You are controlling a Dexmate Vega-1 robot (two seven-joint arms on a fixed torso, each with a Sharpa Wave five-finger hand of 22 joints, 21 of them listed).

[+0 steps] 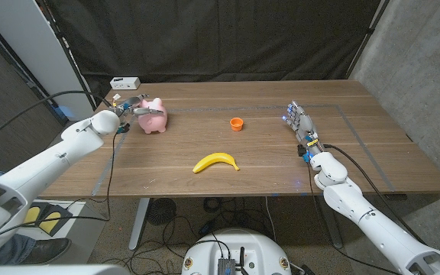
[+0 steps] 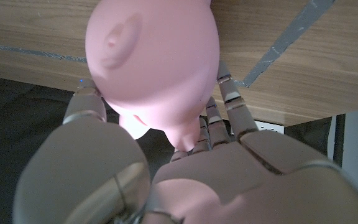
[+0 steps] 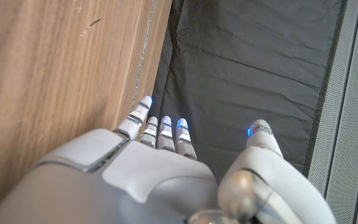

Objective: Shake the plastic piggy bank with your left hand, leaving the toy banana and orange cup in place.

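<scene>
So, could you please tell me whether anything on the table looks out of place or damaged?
Nothing stands out. The piggy bank stands upright with the left robot hand around it, the toy banana lies whole, and the orange cup sits upright with nothing spilled.

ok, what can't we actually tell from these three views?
- Left hand grip on the pig: head view too small; in the left wrist view the pig hides the fingers' tips.
- White box at the far edge: too small to identify.
</scene>
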